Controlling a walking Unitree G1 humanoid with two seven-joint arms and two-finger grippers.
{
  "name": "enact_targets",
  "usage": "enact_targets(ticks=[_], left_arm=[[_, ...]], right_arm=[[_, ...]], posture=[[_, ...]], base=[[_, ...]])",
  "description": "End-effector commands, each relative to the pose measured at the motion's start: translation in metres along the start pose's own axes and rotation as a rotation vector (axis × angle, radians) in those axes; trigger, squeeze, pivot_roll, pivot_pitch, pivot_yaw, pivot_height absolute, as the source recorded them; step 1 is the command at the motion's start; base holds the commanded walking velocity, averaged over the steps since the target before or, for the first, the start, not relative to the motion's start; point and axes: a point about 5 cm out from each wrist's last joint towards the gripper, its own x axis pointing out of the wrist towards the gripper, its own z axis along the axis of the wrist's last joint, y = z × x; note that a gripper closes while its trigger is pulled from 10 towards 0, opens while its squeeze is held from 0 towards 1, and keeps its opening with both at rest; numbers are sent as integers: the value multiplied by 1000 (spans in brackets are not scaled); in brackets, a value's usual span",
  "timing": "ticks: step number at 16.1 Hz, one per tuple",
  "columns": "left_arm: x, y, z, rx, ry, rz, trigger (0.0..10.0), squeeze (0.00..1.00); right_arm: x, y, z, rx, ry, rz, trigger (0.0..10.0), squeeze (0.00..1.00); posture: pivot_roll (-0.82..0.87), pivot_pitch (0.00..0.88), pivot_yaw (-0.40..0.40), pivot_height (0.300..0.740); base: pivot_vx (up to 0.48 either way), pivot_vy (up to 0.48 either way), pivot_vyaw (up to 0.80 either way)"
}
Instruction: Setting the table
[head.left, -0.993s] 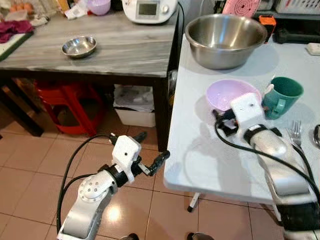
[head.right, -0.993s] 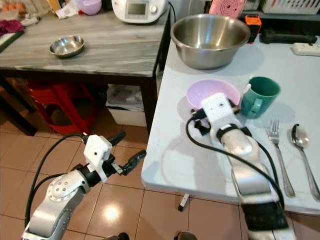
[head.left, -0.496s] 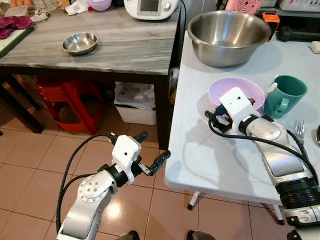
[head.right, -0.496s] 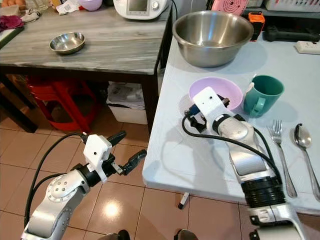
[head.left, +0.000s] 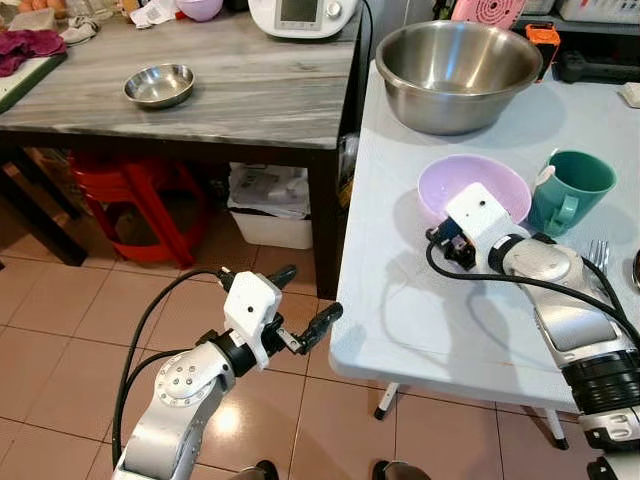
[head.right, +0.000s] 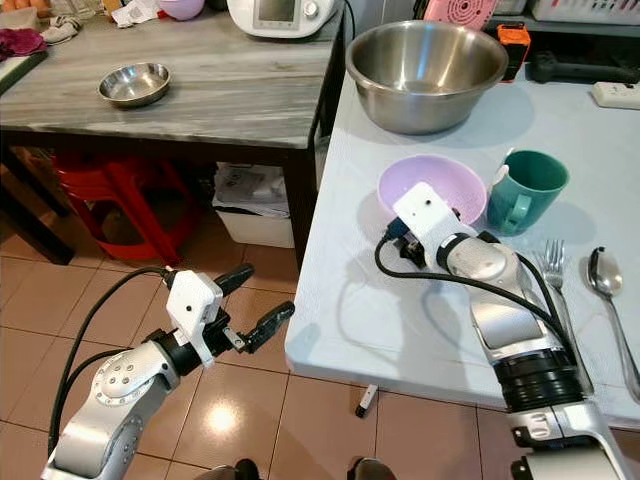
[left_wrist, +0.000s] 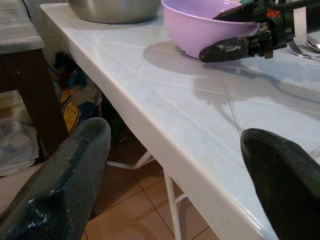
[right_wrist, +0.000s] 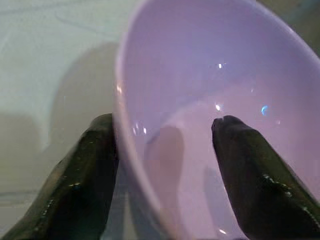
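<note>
A lilac bowl (head.left: 470, 178) stands on the white table (head.left: 420, 320), next to a green mug (head.left: 570, 190). My right gripper (right_wrist: 162, 150) is open at the bowl's near rim. One finger (right_wrist: 85, 170) is outside the wall and the other (right_wrist: 245, 170) is inside. A fork (head.right: 550, 270) and a spoon (head.right: 603, 275) lie to the right of that arm. My left gripper (head.left: 305, 295) is open and holds nothing. It is held high over the tiled floor, just left of the white table's edge.
A large steel bowl (head.left: 455, 60) sits at the back of the white table. To the left a wooden table (head.left: 250, 100) carries a small steel bowl (head.left: 158, 85) and a white appliance (head.left: 300, 12). Under it are a red stool (head.left: 130, 200) and a white bin (head.left: 268, 215).
My right wrist swung a little to the left, then came back right along the bowl's near rim. The bowl has stayed where it was. My left arm has not moved.
</note>
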Motion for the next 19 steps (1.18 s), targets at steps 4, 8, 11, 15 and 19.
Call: enact_targets(ticks=[4,8,11,15,19], left_arm=[[-1,0,3,11,-9,0,10000,0],[-1,2,4,11,-8,5,10000,0],[-2,2,4,12,-4,7,10000,0],[-2,3,5,16,-1,8,10000,0],[-1,10,6,5,-8,55,10000,0]], right_arm=[[-1,-4,0,-37,3,22,0,0],[0,-2,0,-32,-6,37,0,0],[0,0,0,-23,-13,45,0,0],[-1,1,3,-10,-37,47,0,0],[-3,-1,11,34,-109,-2,0,0]], posture=[[-177,177,53,740],[-173,177,53,740],[-170,178,58,740],[-170,180,62,740],[-168,174,59,740]], base=[[0,0,0],[0,0,0],[0,0,0],[0,0,0],[0,0,0]])
